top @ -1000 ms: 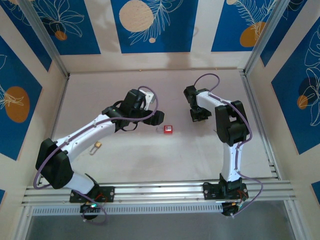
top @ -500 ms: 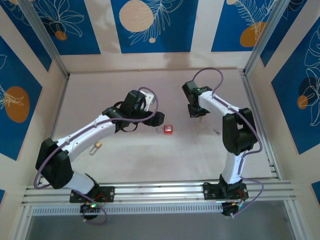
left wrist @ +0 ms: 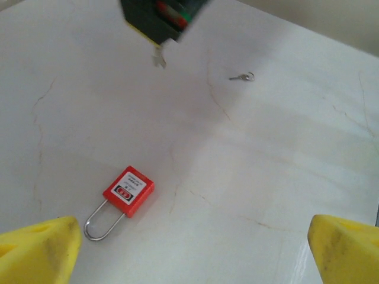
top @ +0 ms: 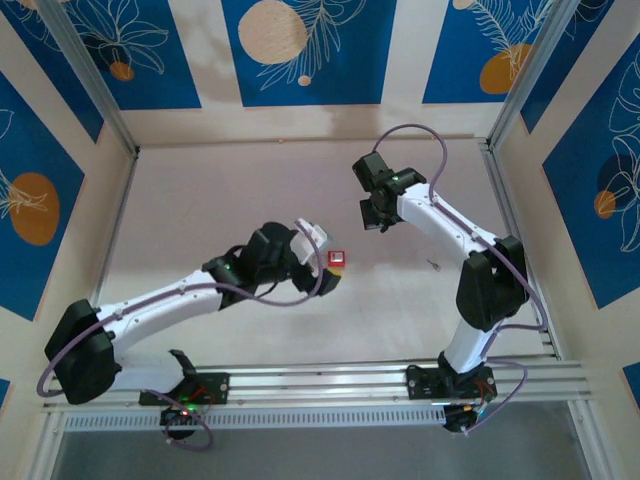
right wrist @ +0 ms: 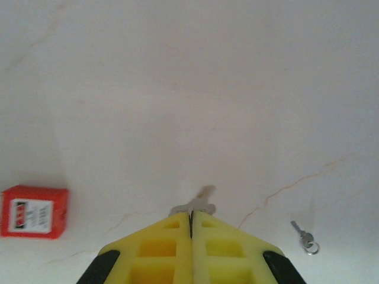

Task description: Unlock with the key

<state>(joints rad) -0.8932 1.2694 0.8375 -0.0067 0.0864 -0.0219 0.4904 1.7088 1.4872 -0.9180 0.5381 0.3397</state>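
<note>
Right hand [right wrist: 190,214] clenched on a small silver key [right wrist: 199,203], left hand [left wrist: 189,251] spread wide

Left arm [top: 170,295] and right arm [top: 440,215]: white tubular links, black joint housings, a looping purple cable [top: 415,127] along each. Right hand [right wrist: 190,236]: yellow moulded fingers [right wrist: 163,251] with square recesses, black outer corners. Black bases [top: 185,388] show red and green lights.

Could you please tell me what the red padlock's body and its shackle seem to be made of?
Padlock body: probably red plastic or a painted casing; flat, even colour without glare. Shackle: bare metal, likely steel; silver-grey with a thin bright sheen.
</note>
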